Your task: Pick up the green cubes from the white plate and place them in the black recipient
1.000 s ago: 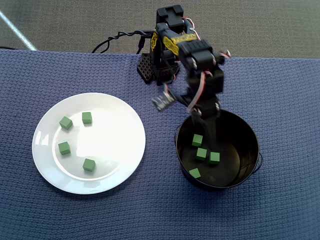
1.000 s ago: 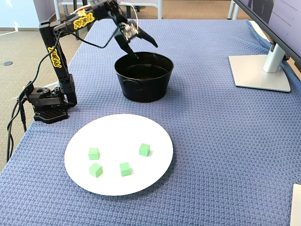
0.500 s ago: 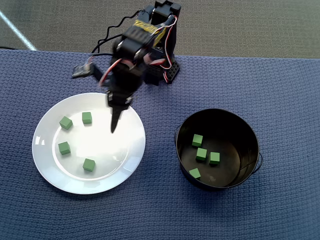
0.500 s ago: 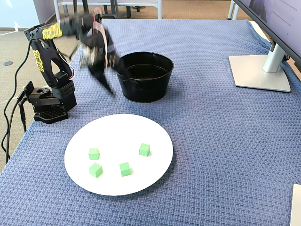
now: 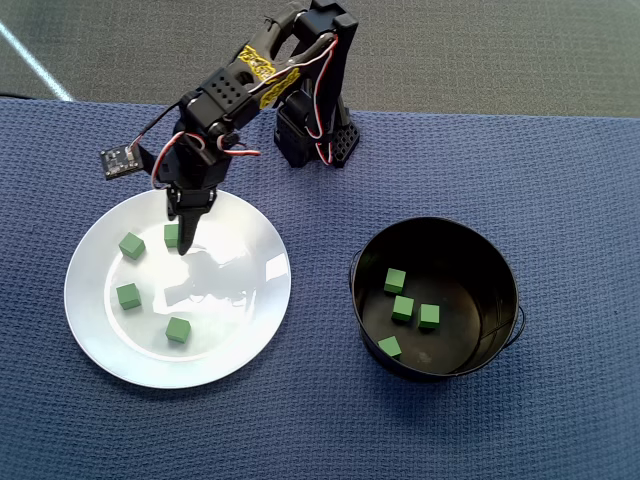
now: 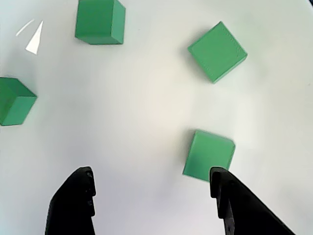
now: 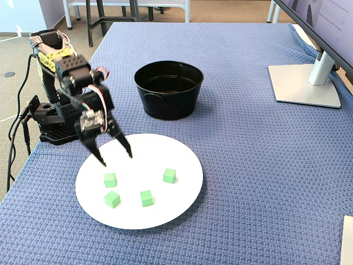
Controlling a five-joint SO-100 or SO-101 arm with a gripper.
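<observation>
Cubes (image 5: 129,245): I count four on the plate (image 5: 240,330) and four inside the pot (image 5: 500,270). My fingers (image 7: 126,147) are spread wide and empty, hovering over the plate's edge nearest the arm base, just above one cube (image 6: 209,154).

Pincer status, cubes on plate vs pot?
Pincer open, empty, above the white plate. Four green cubes on the plate, four in the black pot. Nearest cube just inside one finger; nothing blocking.
</observation>
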